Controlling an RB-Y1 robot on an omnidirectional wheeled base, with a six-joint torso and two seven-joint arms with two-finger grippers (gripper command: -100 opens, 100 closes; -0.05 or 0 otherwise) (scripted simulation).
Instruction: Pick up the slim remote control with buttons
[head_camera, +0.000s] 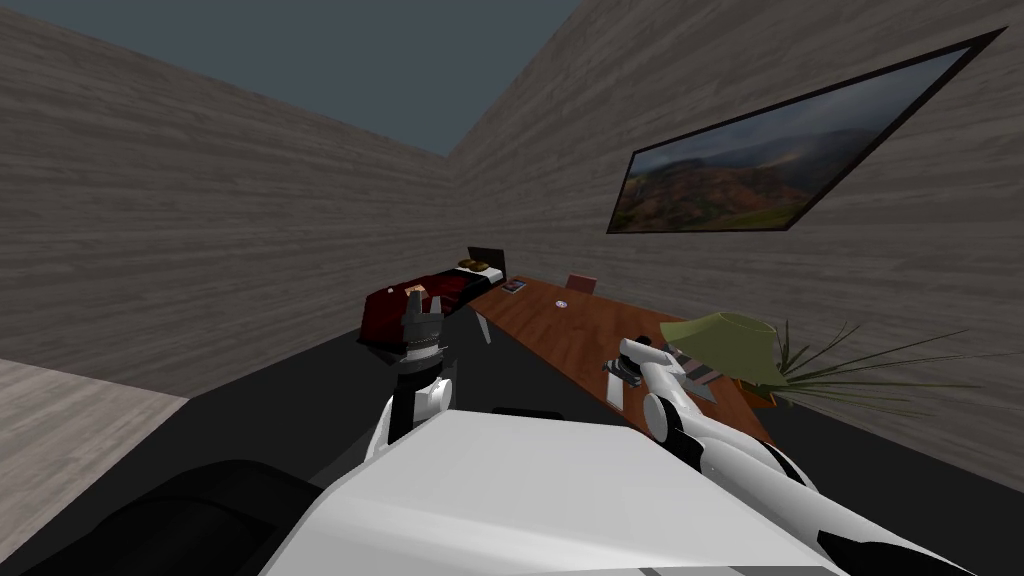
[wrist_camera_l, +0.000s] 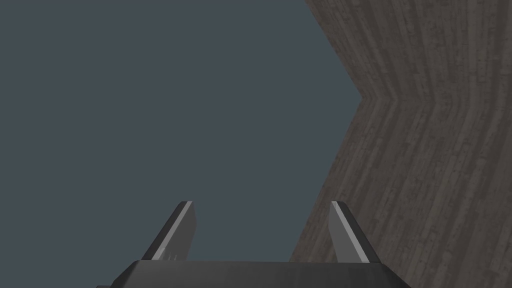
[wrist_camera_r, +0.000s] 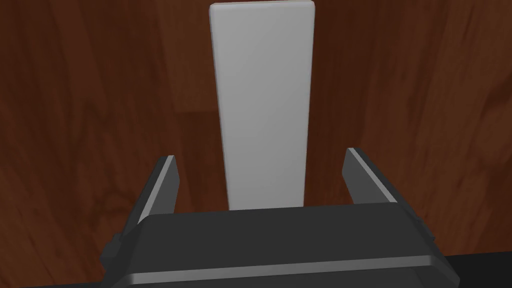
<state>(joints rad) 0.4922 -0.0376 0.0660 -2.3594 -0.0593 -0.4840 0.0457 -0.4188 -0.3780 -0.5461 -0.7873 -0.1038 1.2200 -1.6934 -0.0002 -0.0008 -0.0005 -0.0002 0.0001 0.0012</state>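
A slim, plain light grey slab, the remote (wrist_camera_r: 262, 100), lies flat on a reddish-brown wooden table (wrist_camera_r: 75, 100); no buttons show on it. My right gripper (wrist_camera_r: 261, 154) hangs open over its near end. The fingers stand on either side of it with a gap to each, not touching. In the head view the right gripper (head_camera: 622, 378) is at the near end of the long table (head_camera: 560, 330). My left gripper (head_camera: 421, 305) is raised to the left of the table, pointing upward. Its fingers (wrist_camera_l: 186, 225) are open and empty.
On the table near my right arm sit an olive hat-shaped thing (head_camera: 730, 345) and a spiky plant (head_camera: 850, 370). Farther along lie a small disc (head_camera: 561, 304) and a book (head_camera: 514, 286). A dark red bed (head_camera: 430, 295) stands beyond. The table's edge is just behind my right gripper.
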